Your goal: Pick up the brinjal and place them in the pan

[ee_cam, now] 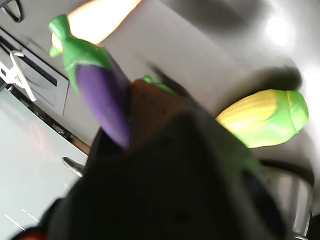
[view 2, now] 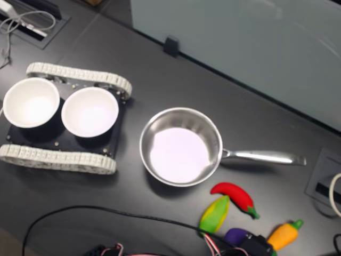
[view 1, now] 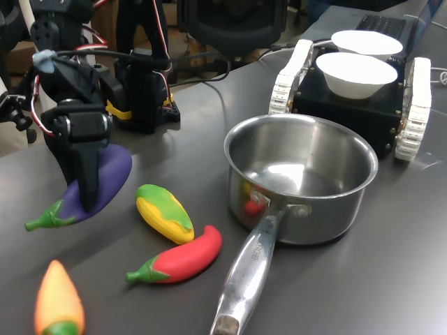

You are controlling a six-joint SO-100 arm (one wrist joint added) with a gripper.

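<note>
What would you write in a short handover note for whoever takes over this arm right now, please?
Gripper: on the brinjal, one finger across its body; the jaws are closed on it.
Brinjal: held above the table beside the corn toy, at the first exterior view's left, outside the pan.
Pan: upright and empty, its handle pointing towards the first exterior camera.
Done: approach to the brinjal, grip, lift.
Left: carry over the rim, release inside.

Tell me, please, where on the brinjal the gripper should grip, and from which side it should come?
Grip the brinjal across its thick purple middle, coming from above, as the gripper is placed now. The body is held above the table; its green stem end tapers thin and would likely slip.
</note>
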